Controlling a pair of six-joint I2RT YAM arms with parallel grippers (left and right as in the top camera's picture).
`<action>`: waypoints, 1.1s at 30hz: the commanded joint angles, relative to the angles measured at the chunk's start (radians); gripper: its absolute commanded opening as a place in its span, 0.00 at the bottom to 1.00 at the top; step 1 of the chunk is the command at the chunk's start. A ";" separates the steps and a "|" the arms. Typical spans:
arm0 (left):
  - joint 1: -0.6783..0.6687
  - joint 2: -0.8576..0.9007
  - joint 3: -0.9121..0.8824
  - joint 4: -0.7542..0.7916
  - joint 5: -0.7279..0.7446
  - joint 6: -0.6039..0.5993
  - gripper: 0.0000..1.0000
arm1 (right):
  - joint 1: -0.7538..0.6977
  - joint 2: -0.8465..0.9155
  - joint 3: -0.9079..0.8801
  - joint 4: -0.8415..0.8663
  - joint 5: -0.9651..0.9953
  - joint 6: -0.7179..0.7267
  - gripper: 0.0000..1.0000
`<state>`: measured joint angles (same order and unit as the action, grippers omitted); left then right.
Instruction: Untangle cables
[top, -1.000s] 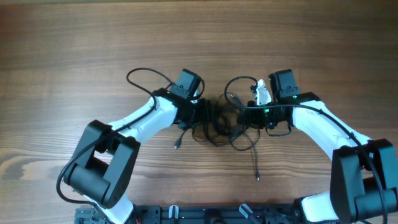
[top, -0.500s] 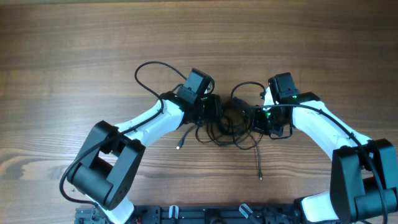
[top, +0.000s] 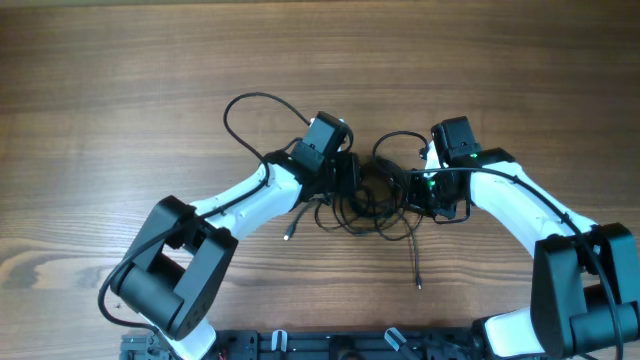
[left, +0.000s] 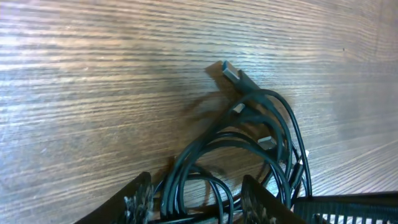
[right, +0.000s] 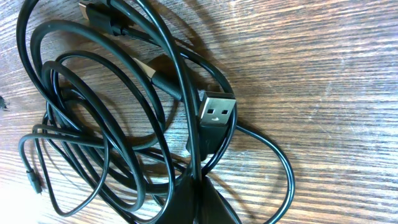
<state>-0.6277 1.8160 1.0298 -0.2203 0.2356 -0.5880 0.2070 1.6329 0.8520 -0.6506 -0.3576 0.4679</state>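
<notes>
Cables (top: 372, 200) lie knotted on the table (top: 140, 90) between both arms; left pincer (left: 195, 190) has been pushed in against the bundle, fingers spread, strands between them, nothing clamped; right pincer (right: 199, 202) appears closed on one strand; slack is judged gained; crossed loops around the USB plug (right: 215, 115) obstruct separation.

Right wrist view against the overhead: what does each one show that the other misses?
Only the right wrist view shows a USB plug close up, metal opening facing the camera, and strands pinched in the right gripper. Only the overhead shows the left arm, the right arm, and a loose end trailing toward the robot's base. Both show the tangled cables on the table.
</notes>
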 joint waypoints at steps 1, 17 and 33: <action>-0.026 0.033 0.003 0.008 -0.021 0.089 0.48 | 0.002 0.015 0.003 -0.003 0.017 0.007 0.04; -0.005 0.108 0.003 -0.160 -0.427 0.184 0.04 | 0.002 0.015 0.003 -0.019 0.021 0.006 0.04; 0.286 -0.091 0.003 -0.289 -0.309 0.123 0.04 | 0.002 0.015 0.003 0.016 -0.010 -0.006 0.04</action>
<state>-0.4431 1.7958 1.0477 -0.5022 0.0055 -0.4294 0.2306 1.6329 0.8646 -0.6350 -0.4412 0.4786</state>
